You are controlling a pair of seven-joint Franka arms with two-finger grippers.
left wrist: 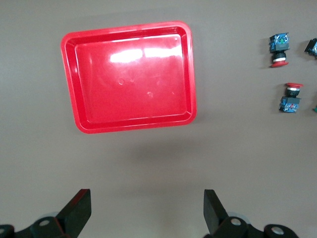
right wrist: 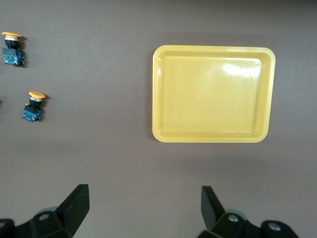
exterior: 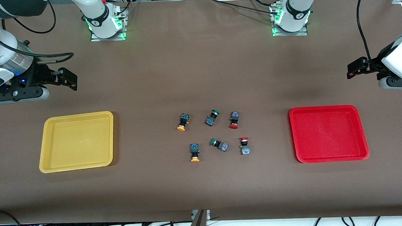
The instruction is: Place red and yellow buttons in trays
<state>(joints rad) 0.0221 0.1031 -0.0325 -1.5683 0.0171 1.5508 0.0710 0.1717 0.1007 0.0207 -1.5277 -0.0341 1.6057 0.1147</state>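
You are looking at six buttons lying in two rows on the brown table (exterior: 199,75), between the two trays. Nearest the camera are sitting a yellow button (exterior: 194,152), a green button (exterior: 219,144) and a red button (exterior: 245,146). Just farther are lying a second yellow button (exterior: 183,122), a second green button (exterior: 212,118) and a second red button (exterior: 234,120). The yellow tray (exterior: 76,141) is sitting toward the right arm's end, the red tray (exterior: 328,134) toward the left arm's end, both empty. Farther than the trays, the right gripper (exterior: 69,78) is hovering beside the yellow tray with fingers wide, holding nothing. The left gripper (exterior: 356,67) is hovering beside the red tray, fingers also wide and empty.
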